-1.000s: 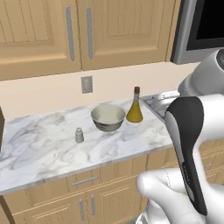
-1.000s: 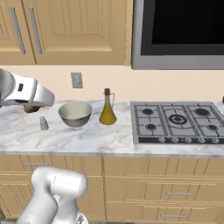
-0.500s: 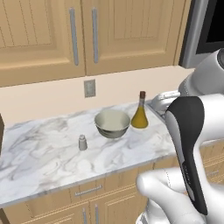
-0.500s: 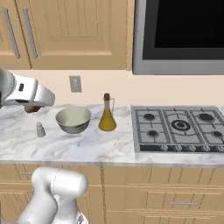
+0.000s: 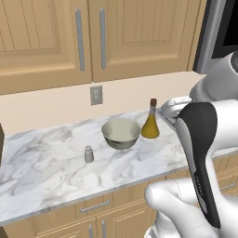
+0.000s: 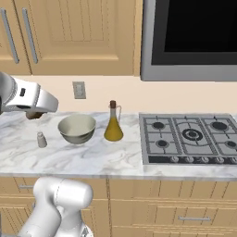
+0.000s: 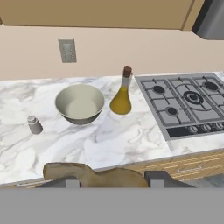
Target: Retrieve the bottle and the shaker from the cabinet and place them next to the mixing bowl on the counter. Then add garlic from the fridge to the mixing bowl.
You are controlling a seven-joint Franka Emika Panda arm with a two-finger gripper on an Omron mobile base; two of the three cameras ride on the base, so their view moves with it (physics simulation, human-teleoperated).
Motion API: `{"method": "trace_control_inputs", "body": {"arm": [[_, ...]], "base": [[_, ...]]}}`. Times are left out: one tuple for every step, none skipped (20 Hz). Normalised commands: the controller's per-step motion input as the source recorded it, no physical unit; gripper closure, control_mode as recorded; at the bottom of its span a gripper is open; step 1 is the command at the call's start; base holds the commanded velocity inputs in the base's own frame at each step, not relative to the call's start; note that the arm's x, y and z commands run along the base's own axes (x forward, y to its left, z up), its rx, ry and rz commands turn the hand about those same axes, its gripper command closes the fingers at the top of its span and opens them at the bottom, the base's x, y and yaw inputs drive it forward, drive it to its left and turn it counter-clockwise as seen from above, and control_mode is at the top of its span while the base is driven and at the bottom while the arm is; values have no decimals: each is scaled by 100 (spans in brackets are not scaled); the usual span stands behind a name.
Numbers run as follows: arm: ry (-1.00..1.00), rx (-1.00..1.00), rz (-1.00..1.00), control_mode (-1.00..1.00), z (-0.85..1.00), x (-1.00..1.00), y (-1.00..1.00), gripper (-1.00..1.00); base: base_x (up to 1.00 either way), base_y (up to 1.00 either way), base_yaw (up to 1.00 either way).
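the end effector (image 7: 112,180) pinches a tan, lumpy garlic piece (image 7: 94,174), carried toward the mixing bowl (image 7: 80,103) mid-table (image 7: 131,140). the bottle (image 7: 121,92) stands just beside the bowl and the shaker (image 7: 34,124) near its other side, seemingly already delivered. no readable writing.

White glossy arm (image 5: 204,153), black strip along link; rounded joints.
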Motion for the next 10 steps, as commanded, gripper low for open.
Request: {"method": "trace_control_inputs", "body": {"arm": [[0,0,0,100,0,0,0,100],[0,0,0,100,0,0,0,100],[0,0,0,100,0,0,0,100],[0,0,0,100,0,0,0,100],[0,0,0,100,0,0,0,100],[0,0,0,100,0,0,0,100],[0,0,0,100,0,0,0,100],[0,0,0,100,0,0,0,100],[0,0,0,100,0,0,0,100],[0,0,0,100,0,0,0,100]], "base": [[28,0,0],[0,0,0],[0,0,0],[0,0,0],[0,0,0],[0,0,0],[0,0,0],[0,0,0],[0,0,0],[0,0,0]]}}
